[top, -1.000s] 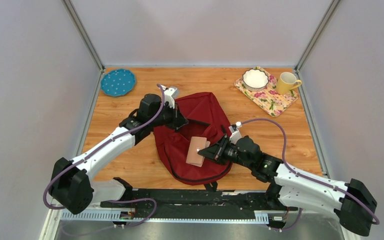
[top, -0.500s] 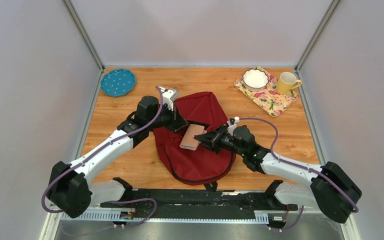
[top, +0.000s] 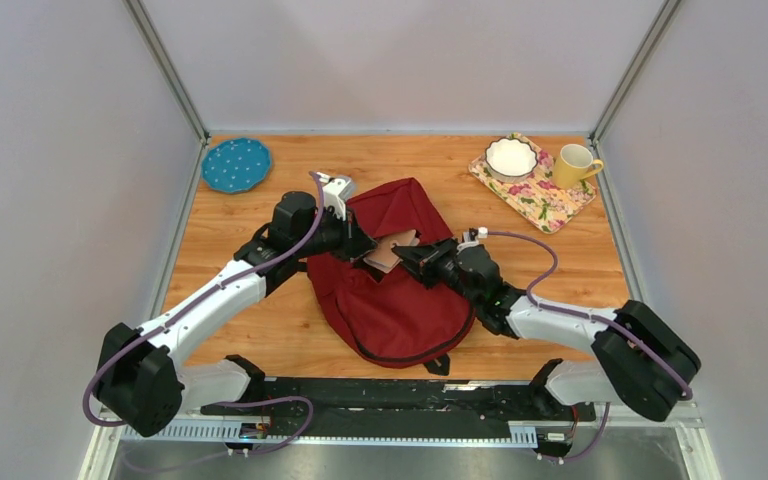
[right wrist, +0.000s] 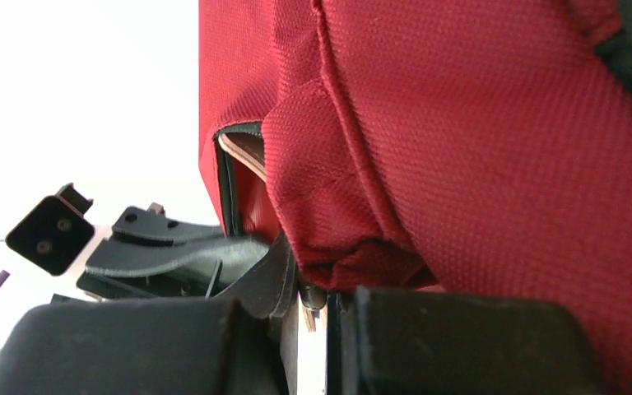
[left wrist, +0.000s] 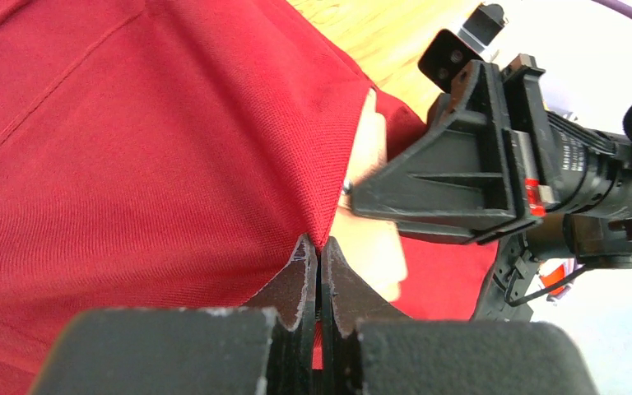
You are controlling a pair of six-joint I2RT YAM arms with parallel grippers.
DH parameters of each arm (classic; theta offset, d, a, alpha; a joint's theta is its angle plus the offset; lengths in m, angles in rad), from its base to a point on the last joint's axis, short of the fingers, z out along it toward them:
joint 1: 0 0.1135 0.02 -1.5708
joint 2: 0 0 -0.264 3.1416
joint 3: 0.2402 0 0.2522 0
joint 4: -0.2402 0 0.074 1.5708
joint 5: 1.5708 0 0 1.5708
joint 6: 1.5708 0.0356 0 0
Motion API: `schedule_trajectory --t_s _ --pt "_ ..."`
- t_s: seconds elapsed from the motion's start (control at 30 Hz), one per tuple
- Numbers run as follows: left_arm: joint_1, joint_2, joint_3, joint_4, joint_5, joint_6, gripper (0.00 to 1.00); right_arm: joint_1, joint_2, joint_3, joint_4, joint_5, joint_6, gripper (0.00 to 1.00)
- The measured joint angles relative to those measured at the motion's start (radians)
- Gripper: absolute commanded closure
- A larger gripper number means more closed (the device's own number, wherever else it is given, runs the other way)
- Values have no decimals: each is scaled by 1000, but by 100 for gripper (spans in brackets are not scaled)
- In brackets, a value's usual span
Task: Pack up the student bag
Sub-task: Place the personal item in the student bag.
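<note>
The student bag, dark red, lies in the middle of the table with its rounded top at the near end. My left gripper is shut on the red fabric edge of the bag's opening, holding it up. My right gripper is shut on a flat tan notebook, whose far end sits under the lifted fabric. In the left wrist view the notebook shows just beside my left gripper. In the right wrist view its edge shows inside the opening, past my right gripper.
A blue plate lies at the far left. A floral tray at the far right holds a white bowl, with a yellow mug beside it. Grey walls close in the table's left and right sides.
My right gripper has carried the tan notebook from above the bag's front, away, into the opening. The left gripper has kept its hold on the fabric, almost still.
</note>
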Motion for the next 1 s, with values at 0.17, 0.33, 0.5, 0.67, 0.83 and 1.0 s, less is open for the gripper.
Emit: schedule_trajectory --t_s 0.17,0.33,0.5,0.67,0.83,1.0 --pt "0 13 14 -13 1 0 100 19 124 57 80 109 -27 100" --pt "0 29 61 -78 -3 34 100 32 198 117 91 196 -61 100" --pt "1 29 69 -99 -3 51 100 32 200 216 -55 202 -151 99" --pt "9 39 69 -97 -11 50 100 32 260 318 -162 130 -253 89" --pt "11 42 69 -95 -40 48 100 32 373 408 -227 59 -311 67" --pt "21 42 69 -97 -56 48 100 30 416 455 -273 -7 -373 35"
